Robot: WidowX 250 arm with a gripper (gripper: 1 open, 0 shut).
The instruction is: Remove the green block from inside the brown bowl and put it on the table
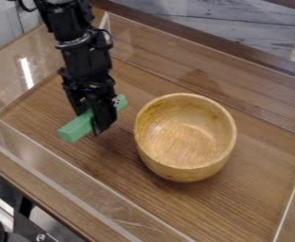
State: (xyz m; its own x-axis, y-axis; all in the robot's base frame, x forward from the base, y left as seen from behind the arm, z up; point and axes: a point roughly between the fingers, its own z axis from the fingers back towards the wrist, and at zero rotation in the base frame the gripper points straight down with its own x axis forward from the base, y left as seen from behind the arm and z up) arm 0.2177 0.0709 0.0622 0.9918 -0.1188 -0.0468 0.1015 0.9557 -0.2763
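The green block [75, 128] hangs tilted just left of the brown bowl [185, 135], low over the table [150, 203]. My black gripper [97, 120] comes down from the upper left and is shut on the block's middle. Whether the block's lower end touches the tabletop cannot be told. The bowl is upright and holds nothing.
Low clear acrylic walls [61, 189] run along the table's front and left edges. A grey marbled surface [226, 24] lies behind the table at the back right.
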